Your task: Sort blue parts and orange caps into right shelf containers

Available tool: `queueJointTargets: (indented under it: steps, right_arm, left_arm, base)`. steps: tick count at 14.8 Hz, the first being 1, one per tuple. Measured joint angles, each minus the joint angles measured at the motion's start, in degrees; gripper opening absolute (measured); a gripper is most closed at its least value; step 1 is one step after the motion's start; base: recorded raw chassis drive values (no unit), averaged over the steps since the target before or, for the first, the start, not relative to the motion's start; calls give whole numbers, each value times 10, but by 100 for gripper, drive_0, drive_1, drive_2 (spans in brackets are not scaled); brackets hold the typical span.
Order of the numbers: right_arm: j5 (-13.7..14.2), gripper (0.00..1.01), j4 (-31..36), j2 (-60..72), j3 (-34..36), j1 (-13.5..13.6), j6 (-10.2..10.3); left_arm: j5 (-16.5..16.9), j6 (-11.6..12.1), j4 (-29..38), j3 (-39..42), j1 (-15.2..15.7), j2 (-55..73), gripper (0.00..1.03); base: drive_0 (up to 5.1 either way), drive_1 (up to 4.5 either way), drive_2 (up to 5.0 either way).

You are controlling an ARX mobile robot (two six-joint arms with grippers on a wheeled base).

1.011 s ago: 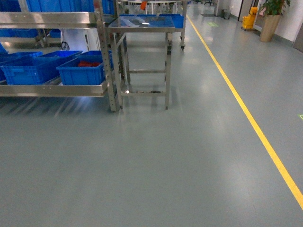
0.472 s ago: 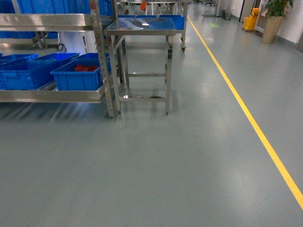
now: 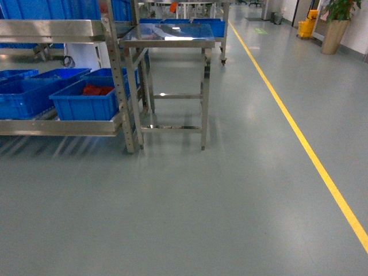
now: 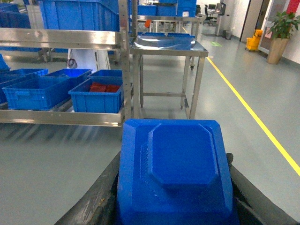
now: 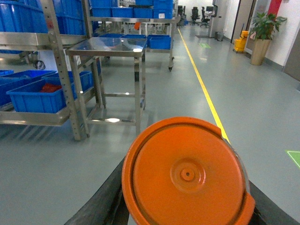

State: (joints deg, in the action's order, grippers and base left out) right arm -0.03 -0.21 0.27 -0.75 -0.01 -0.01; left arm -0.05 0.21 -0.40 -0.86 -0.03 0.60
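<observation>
**A:** What are your arms carrying?

**B:** Your left gripper [image 4: 176, 206] is clamped on a blue part [image 4: 174, 173], an octagonal moulded piece with a raised centre; the dark fingers [image 4: 96, 201] press its two sides. Your right gripper [image 5: 187, 206] is closed the same way on a round orange cap [image 5: 186, 174], flat face toward the camera. Neither arm shows in the head view.

**A:** Where are the containers?

**B:** To your front left, on the low level of a steel shelf rack [image 3: 115, 75]. The nearest blue crate [image 3: 86, 100] sits at the rack's right end, just inside the corner post, with red items [image 3: 95, 90] in it. More blue crates [image 3: 26, 95] line up further left, and others stand on the upper level.

**A:** And the edges you need to watch?

**B:** A steel table [image 3: 168, 40] stands just beside the rack's right post, its legs close to that post, with nothing on top. A yellow floor line [image 3: 299, 132] runs diagonally on your right. Between the table and the line you have broad grey floor [image 3: 190, 213], and it is open right up to the rack's front edge. A potted plant [image 3: 336, 26] and a yellow mop bucket [image 3: 305, 24] are far off by the right wall.
</observation>
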Motion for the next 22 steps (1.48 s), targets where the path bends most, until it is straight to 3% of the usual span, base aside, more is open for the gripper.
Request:
queueJointTargets:
  steps: [22]
  right_arm:
    - [0, 45, -2, 0, 0, 0, 0]
  left_arm:
    - [0, 0, 0, 0, 0, 0, 44]
  base:
    - [-6, 418, -431]
